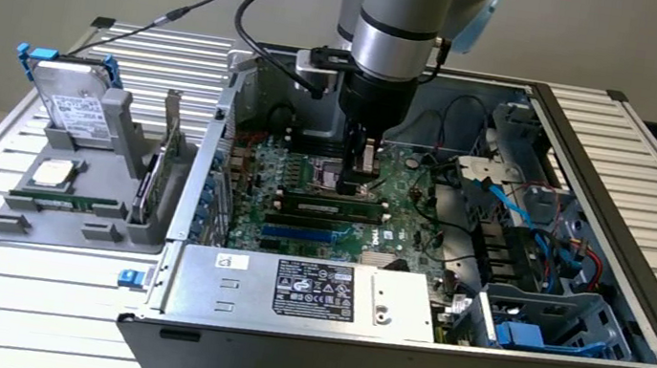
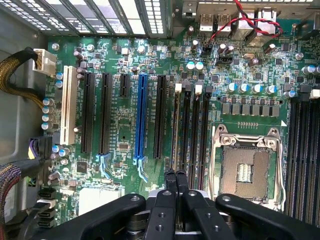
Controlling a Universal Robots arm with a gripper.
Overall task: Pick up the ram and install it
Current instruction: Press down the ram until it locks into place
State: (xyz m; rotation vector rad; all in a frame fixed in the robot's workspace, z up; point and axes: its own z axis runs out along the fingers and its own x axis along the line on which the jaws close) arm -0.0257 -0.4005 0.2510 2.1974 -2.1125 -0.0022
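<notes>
The ram (image 1: 328, 209), a narrow green stick with black chips, stands upright in a memory slot on the motherboard (image 1: 260, 196) inside the open computer case. My gripper (image 1: 355, 185) hangs just above the board, beside the far side of the ram, with its fingers pressed together. In the wrist view the gripper (image 2: 176, 174) is shut with nothing visible between its black fingers (image 2: 169, 184). It hovers over one end of the row of memory slots (image 2: 190, 130), next to the empty processor socket (image 2: 247, 167).
A grey holder (image 1: 78, 224) at the exterior view's left carries a hard drive (image 1: 72, 105), a silver processor chip (image 1: 53, 172), an upright expansion card (image 1: 157, 170) and a narrow green strip (image 1: 66, 202). The power supply (image 1: 301, 291), cables (image 1: 530, 222) and case walls surround the board.
</notes>
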